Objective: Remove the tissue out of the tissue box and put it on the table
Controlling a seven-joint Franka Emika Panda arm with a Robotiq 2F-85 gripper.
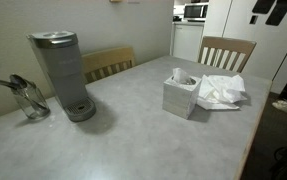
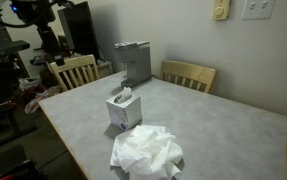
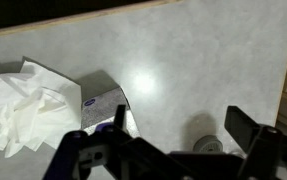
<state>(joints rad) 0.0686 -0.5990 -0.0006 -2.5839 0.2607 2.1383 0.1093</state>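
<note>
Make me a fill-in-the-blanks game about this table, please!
1. A tissue pokes out of the ____ of the tissue box.
2. The pile of crumpled tissues is coloured ____.
3. ____ wooden chairs stand at the table.
4. The claw is wide ____, holding nothing.

Missing words: top, white, three, open.
</note>
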